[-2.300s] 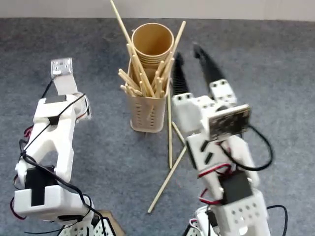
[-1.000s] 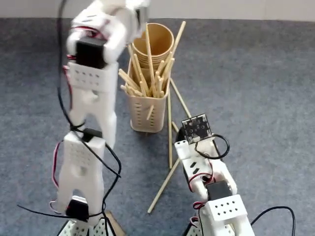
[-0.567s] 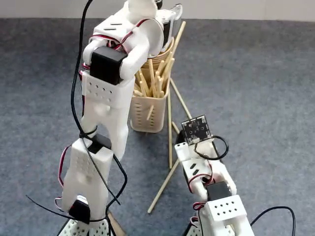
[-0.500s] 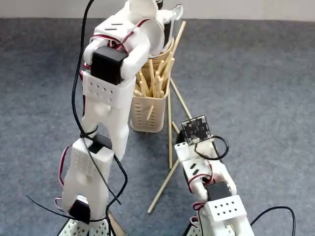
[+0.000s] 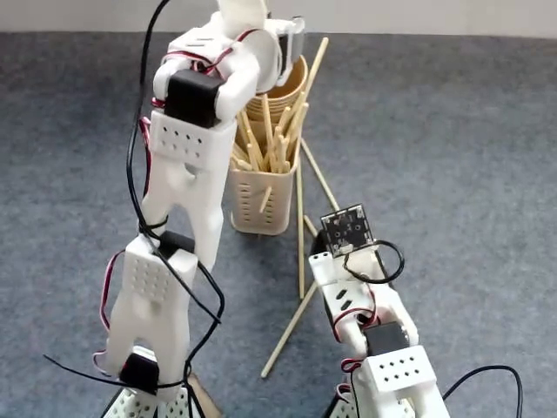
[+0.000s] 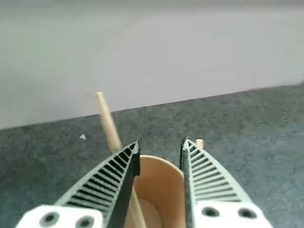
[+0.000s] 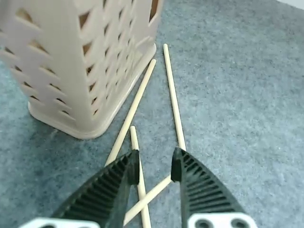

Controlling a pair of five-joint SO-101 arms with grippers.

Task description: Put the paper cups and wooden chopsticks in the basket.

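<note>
the left tool [image 6: 160,145], jaws apart, is hovering over the paper cup [image 6: 161,183], risking flicking a leaning chopstick [image 6: 107,122] out of the basket [image 5: 258,205] if lowering off-centre.

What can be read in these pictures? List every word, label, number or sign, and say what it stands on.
No word, number or sign is readable in any view.
Any print on the circuit board is too small to read.
No print shows on the basket, the paper cups or the chopsticks.
</note>
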